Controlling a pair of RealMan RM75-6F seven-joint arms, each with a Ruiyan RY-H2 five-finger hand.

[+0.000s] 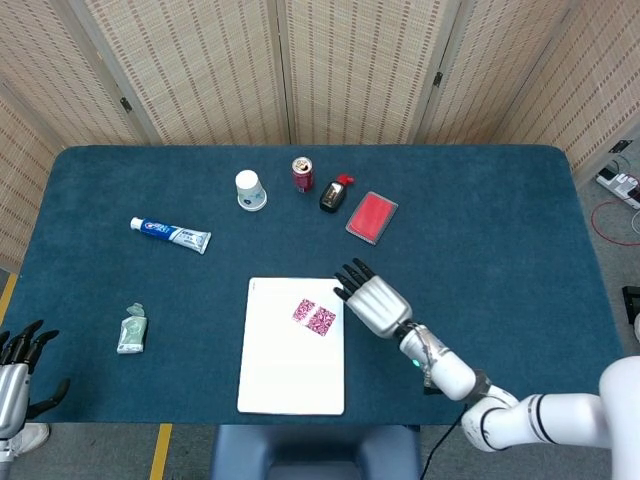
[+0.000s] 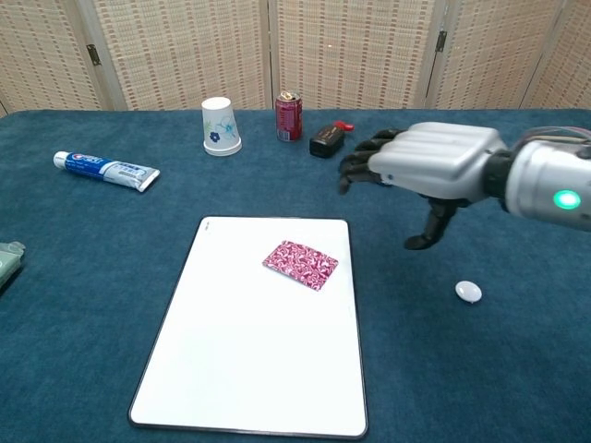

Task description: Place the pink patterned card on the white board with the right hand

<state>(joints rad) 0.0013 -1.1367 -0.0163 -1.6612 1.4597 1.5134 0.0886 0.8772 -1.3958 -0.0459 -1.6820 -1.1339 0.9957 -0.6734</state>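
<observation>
The pink patterned card (image 1: 314, 317) (image 2: 301, 265) lies flat on the upper right part of the white board (image 1: 280, 380) (image 2: 240, 369), with nothing touching it. My right hand (image 1: 375, 303) (image 2: 427, 172) hovers above the table just right of the board's far right corner, fingers spread and empty. My left hand (image 1: 14, 365) hovers over the table's near left corner in the head view, fingers apart, holding nothing.
At the back stand a paper cup (image 2: 220, 125), a red can (image 2: 289, 115), a black bottle (image 2: 327, 138) and a red case (image 1: 371, 217). A toothpaste tube (image 2: 105, 170) lies at the left, a green packet (image 1: 131, 329) nearer. A small white disc (image 2: 469, 293) lies right of the board.
</observation>
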